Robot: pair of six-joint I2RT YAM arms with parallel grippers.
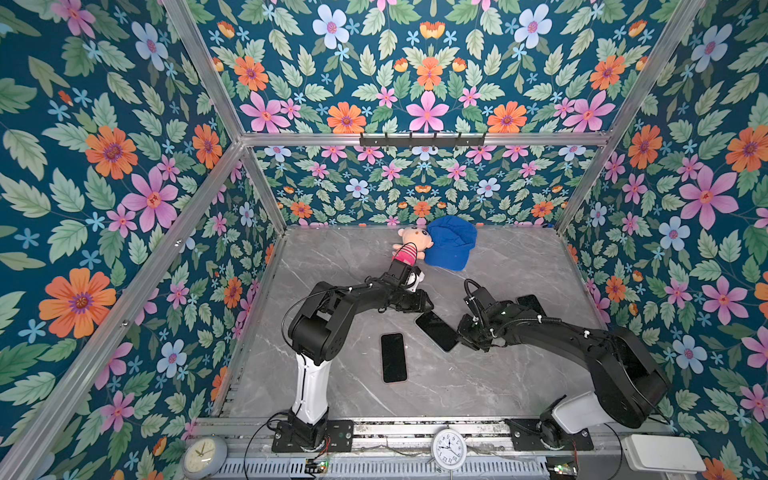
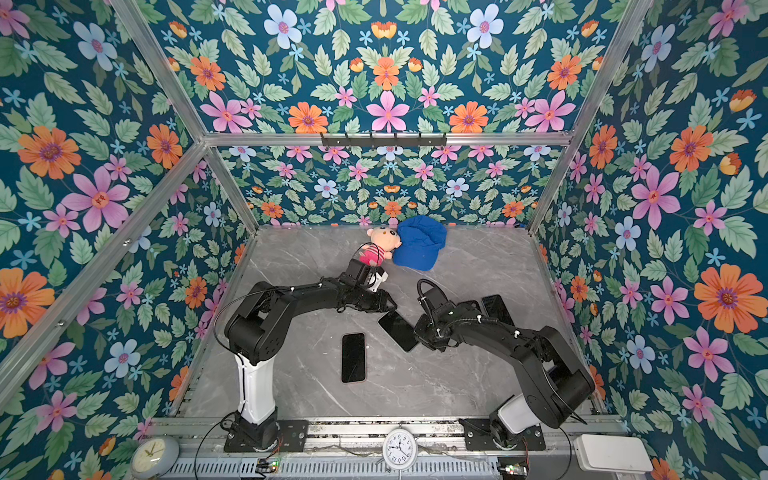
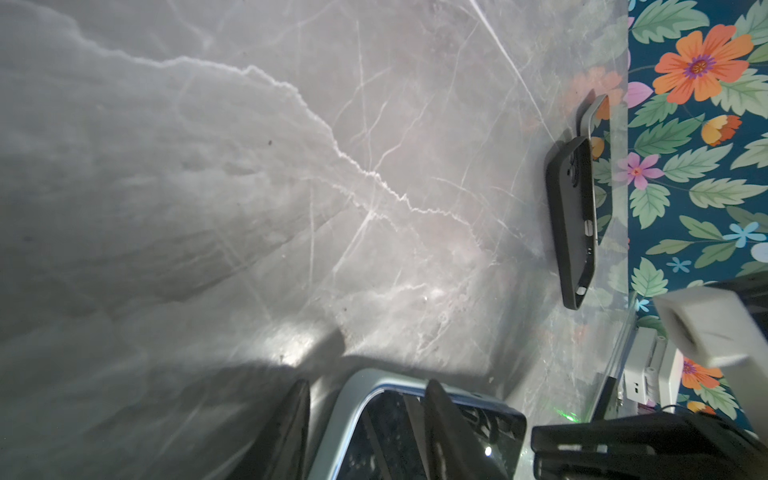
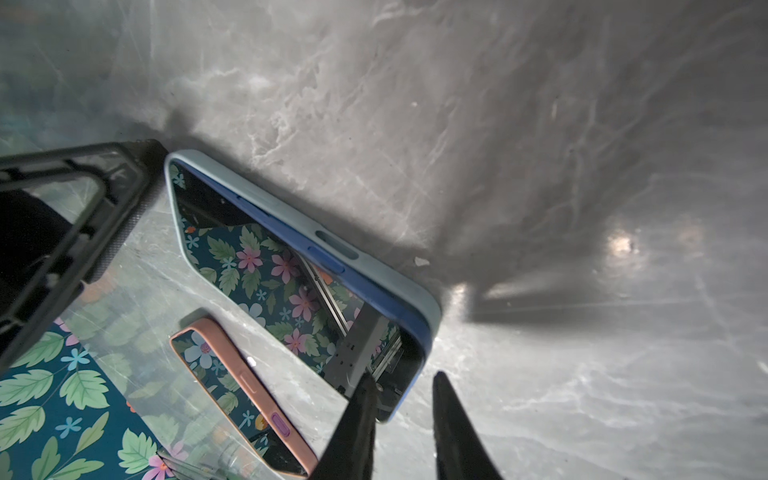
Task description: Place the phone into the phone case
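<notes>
On the table (image 1: 490, 386), mid-way, the phone (image 1: 436, 331) lies flat, screen up, long axis slanting far-left to near-right, my left gripper (image 1: 427, 308) and right gripper (image 1: 460, 337) each part-open astride a corner.

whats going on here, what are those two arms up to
Both arms are on the blue-edged phone in a pale grey-blue case at mid-table. The fingers of the left gripper straddle one end, those of the right gripper the opposite corner, neither visibly clamped. One blue side looks raised above the case rim. A pink-cased phone lies untouched.
</notes>
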